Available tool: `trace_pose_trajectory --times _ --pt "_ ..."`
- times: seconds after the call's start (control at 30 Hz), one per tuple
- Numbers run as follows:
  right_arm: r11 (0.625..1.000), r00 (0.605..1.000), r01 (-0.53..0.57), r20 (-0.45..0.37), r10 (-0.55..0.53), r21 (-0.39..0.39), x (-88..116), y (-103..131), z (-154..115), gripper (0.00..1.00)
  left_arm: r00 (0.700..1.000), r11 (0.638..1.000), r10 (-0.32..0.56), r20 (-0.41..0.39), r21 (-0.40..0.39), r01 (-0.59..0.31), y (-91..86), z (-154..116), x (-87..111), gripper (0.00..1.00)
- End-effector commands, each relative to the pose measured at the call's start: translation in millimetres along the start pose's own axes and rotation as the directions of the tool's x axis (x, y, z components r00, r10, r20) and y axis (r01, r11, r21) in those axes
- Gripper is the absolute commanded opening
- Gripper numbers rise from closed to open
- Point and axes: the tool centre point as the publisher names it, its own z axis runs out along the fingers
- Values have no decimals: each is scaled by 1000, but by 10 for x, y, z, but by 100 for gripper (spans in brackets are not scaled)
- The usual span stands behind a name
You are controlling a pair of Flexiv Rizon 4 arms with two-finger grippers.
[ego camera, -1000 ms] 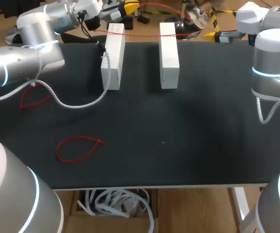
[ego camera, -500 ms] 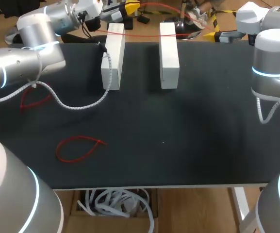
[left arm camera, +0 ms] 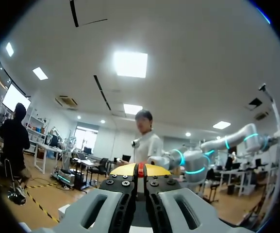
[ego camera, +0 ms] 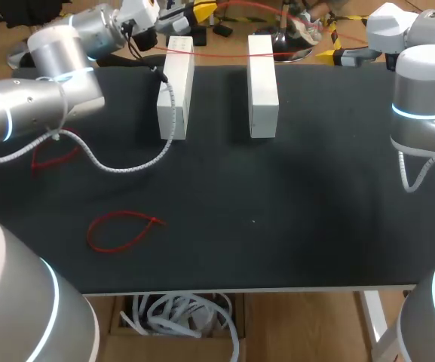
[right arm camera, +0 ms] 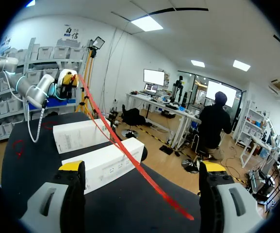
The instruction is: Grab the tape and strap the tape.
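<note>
A long red strap hangs in the air beyond the table's far edge, behind two white boxes. My left gripper is shut on one end of it; in the left wrist view a sliver of red strap shows between the yellow tips of the left gripper. In the right wrist view the strap slants down from the left gripper and passes between the wide-apart fingers of my right gripper, which is open. The right gripper sits at the far right.
Two loose red loops lie on the black table: one near the front left, one under my left arm. The left arm's white cable drapes over the mat beside the left box.
My left arm has barely moved. The strap, the boxes and the right gripper stay where they were.
</note>
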Motion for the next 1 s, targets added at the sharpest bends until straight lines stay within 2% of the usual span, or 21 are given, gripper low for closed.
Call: trace_pose_trajectory --times 0.03,0.27,0.37,0.87,1.0 --pt "1000 1000 0 0 0 0 1 0 -2 100 1000 1000 2 1 5 -2 30 -6 5 0" --pt "1000 1000 0 0 0 0 1 0 -2 100 1000 1000 5 -8 6 -5 20 9 -1 0" --pt "1000 1000 0 0 0 0 1 0 -2 100 998 998 35 -42 59 -33 -1 18 15 0" --pt "1000 1000 0 0 0 0 1 0 -2 100 998 998 35 -42 59 -33 -1 18 15 0" --pt "986 984 -162 67 164 -25 -54 68 -54 100 998 998 35 -42 59 -33 -1 18 15 0"
